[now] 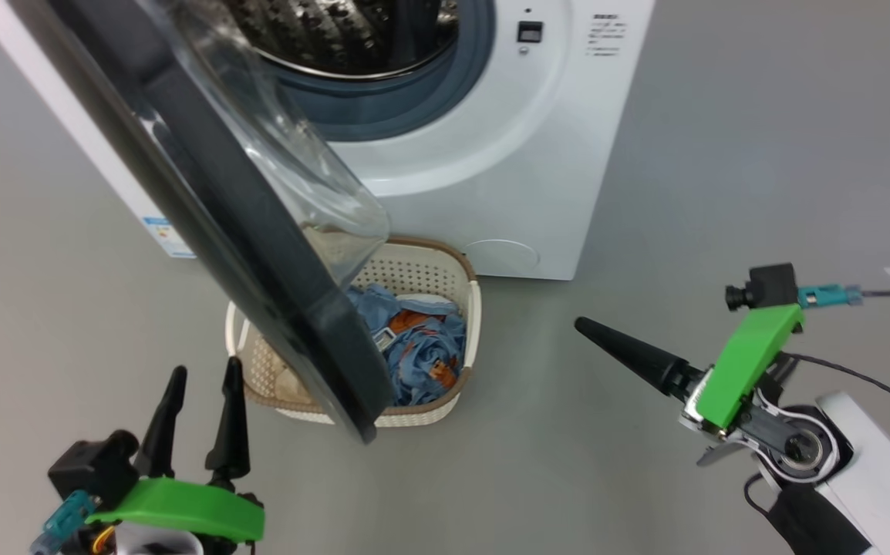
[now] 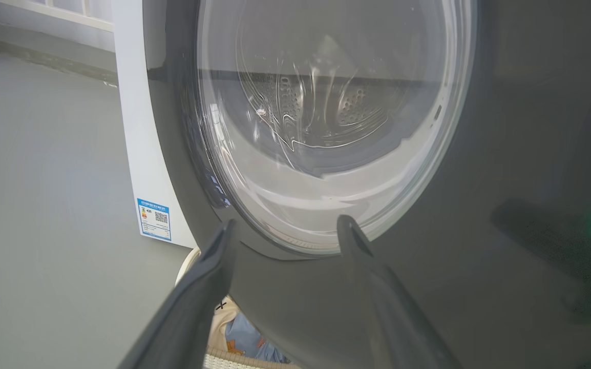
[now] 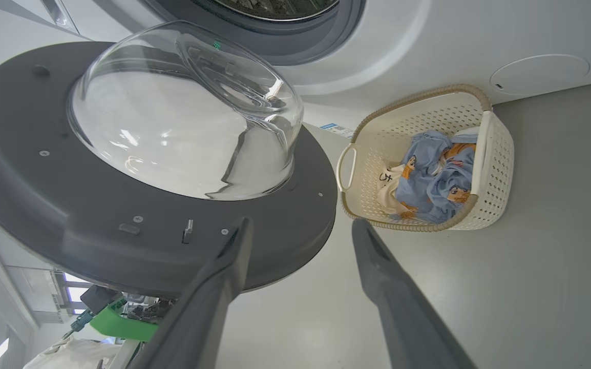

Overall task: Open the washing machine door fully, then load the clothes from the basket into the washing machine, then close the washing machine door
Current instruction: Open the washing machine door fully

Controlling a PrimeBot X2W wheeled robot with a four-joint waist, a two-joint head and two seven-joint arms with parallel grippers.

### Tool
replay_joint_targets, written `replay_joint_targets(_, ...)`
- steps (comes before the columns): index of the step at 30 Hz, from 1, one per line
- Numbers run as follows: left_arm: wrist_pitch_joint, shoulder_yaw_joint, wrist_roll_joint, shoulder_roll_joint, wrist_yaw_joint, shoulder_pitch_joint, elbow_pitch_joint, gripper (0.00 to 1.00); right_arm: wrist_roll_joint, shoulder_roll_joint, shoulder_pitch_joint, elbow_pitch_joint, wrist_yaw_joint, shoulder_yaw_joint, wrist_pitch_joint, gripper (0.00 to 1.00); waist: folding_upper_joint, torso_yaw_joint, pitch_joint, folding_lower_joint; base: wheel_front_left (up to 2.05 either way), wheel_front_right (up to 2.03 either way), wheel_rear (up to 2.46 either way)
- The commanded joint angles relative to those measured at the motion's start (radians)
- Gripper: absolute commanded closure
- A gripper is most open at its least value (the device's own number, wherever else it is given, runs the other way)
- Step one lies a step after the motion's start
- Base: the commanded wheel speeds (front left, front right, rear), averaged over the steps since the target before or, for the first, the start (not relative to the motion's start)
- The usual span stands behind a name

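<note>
Grey floor (image 1: 723, 154), black-rimmed bulging-glass door (image 1: 260, 231)

Blue label (image 2: 153, 219) with QR code low on the washing machine (image 2: 136, 128), its small print illegible.

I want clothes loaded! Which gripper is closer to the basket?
Left. The left gripper sits just left of the basket; the right gripper is farther off, to its right.
</note>
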Motion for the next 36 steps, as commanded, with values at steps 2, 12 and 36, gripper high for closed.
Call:
replay_joint_targets(2,-0.006,0.048,0.011,0.023,-0.002,0.011,-0.031,0.0,-0.024,-0.021,0.03,-0.028,0.002,0.016,-0.039,0.0,0.0,-0.032,-0.016,0.0,0.0,0.0,0.0)
replay_joint_targets(12,-0.006,0.092,0.017,0.027,-0.002,0.059,-0.049,0.0,-0.091,-0.089,0.094,-0.001,0.002,0.067,-0.231,0.0,0.0,-0.086,-0.028,0.0,0.0,0.0,0.0)
replay_joint_targets(36,-0.006,0.112,0.025,0.02,-0.002,0.061,-0.045,0.0,-0.269,-0.198,0.079,0.183,0.002,0.26,-0.703,0.0,0.0,-0.1,-0.033,0.0,0.0,0.0,0.0)
